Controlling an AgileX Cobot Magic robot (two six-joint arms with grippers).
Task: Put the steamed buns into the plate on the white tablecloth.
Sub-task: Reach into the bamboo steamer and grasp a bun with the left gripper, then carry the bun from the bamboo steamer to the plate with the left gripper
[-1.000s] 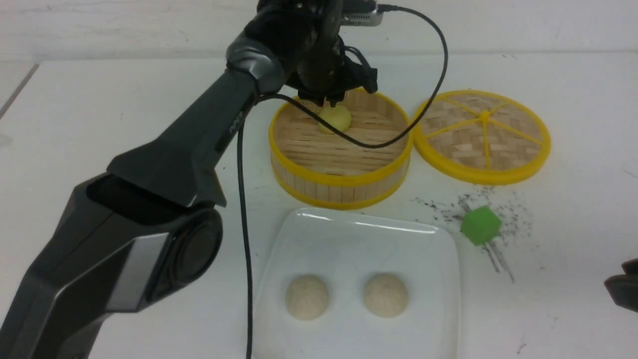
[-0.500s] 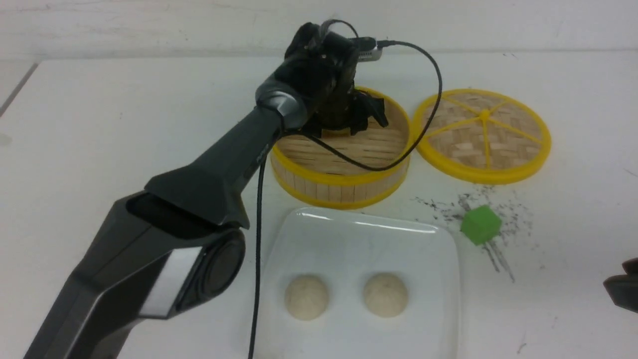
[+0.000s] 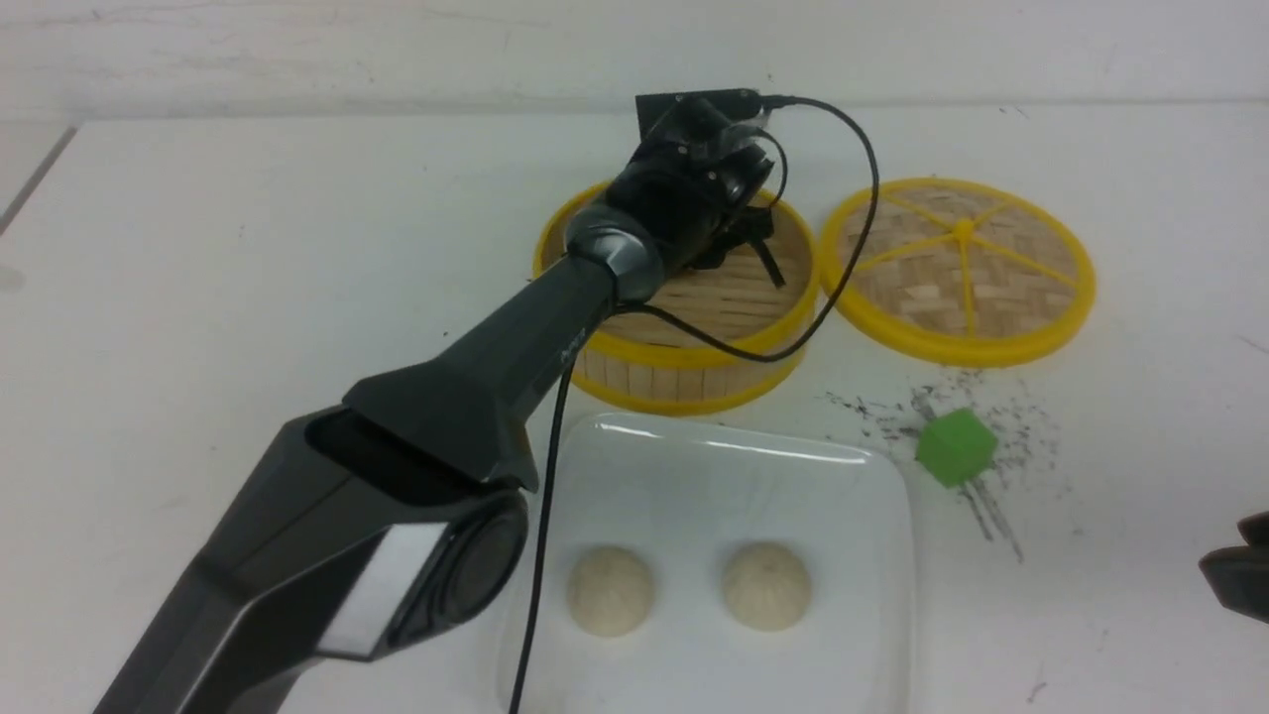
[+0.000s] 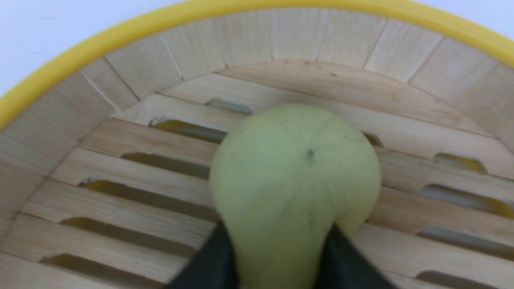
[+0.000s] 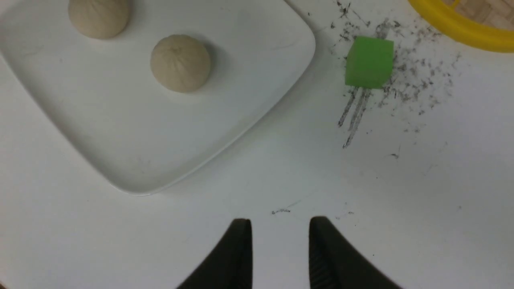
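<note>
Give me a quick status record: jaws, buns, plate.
left jaws: shut on the pale yellow round steamed bun, inside the yellow-rimmed bamboo steamer
right jaws: open, empty, above the white tablecloth
glossy white square plate: holds two beige-grey domed buns, side by side
remaining: the yellow bun

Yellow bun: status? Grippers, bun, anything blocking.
Left gripper shut on yellow bun, down in steamer. Right gripper open, empty, over tablecloth. Two beige buns on plate. Steamer wall to clear.
</note>
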